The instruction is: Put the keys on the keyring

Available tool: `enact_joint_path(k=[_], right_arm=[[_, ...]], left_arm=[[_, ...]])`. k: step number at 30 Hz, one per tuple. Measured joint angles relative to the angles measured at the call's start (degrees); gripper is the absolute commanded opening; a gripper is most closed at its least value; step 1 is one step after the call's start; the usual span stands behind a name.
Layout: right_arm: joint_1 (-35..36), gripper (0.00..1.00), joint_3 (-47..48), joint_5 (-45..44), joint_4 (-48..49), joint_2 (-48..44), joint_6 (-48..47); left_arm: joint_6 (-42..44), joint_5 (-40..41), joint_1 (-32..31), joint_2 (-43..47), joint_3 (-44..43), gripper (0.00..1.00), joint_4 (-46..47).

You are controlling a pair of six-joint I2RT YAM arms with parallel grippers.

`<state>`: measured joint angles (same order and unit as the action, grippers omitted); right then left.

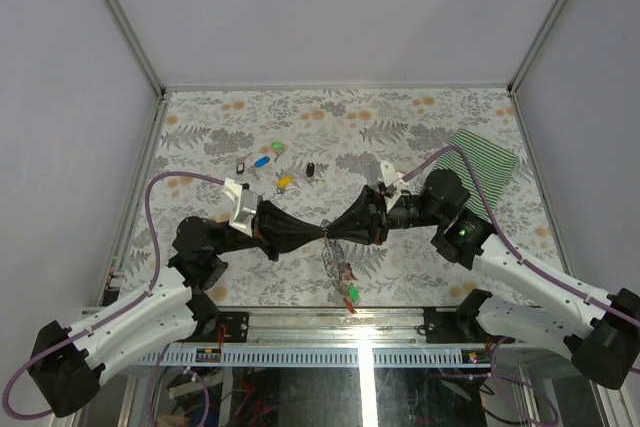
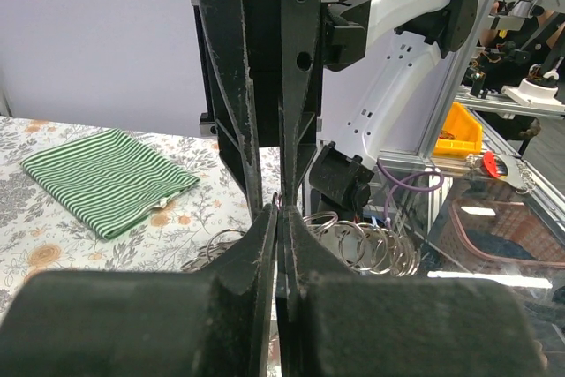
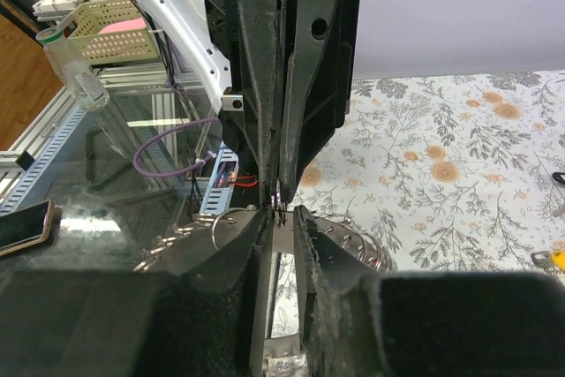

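Both grippers meet tip to tip above the middle of the table. My left gripper (image 1: 322,231) (image 2: 280,214) is shut on the thin edge of the keyring (image 2: 281,204) (image 3: 280,210). A bunch of silver wire rings (image 1: 337,265) (image 2: 371,245) (image 3: 363,250) hangs below it, with a green key (image 1: 353,293) and a red one at the bottom. My right gripper (image 1: 335,231) (image 3: 281,218) faces it, its jaws a narrow gap apart around the ring's edge. Loose keys lie behind on the table: blue (image 1: 262,161), green (image 1: 277,148), yellow (image 1: 284,181), black (image 1: 310,169).
A folded green striped cloth (image 1: 483,162) (image 2: 106,178) lies at the table's right rear. The flowered tablecloth (image 1: 420,127) covers the table. Grey walls stand on three sides, and a metal rail (image 1: 330,319) runs along the near edge.
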<state>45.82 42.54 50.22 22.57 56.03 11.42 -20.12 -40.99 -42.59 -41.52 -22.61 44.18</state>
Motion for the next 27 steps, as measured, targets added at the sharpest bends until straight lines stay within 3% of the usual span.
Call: enact_joint_path(k=[9, 11, 16, 19, 27], right_arm=[[0.24, 0.0, 0.0, -0.09, 0.04, 0.11, -0.55], [0.24, 0.0, 0.0, -0.2, 0.0, 0.11, -0.76], [0.33, 0.0, 0.11, -2.93, -3.02, -0.28, -2.49], [0.37, 0.0, 0.0, -5.79, -6.64, -1.36, -4.04], [0.52, 0.0, 0.02, -15.19, -17.27, -7.52, -10.84]], left_arm=[[-0.59, 0.11, 0.02, -0.11, 0.0, 0.0, 0.0], [-0.83, 0.39, 0.02, -0.15, 0.0, 0.08, -0.02], [-1.73, 3.87, 0.02, -0.04, -0.02, 0.39, -0.37], [-1.92, 6.73, 0.02, 1.03, -0.09, 0.5, -1.51], [-2.12, 19.89, 0.02, 6.29, -4.17, 0.57, -16.06]])
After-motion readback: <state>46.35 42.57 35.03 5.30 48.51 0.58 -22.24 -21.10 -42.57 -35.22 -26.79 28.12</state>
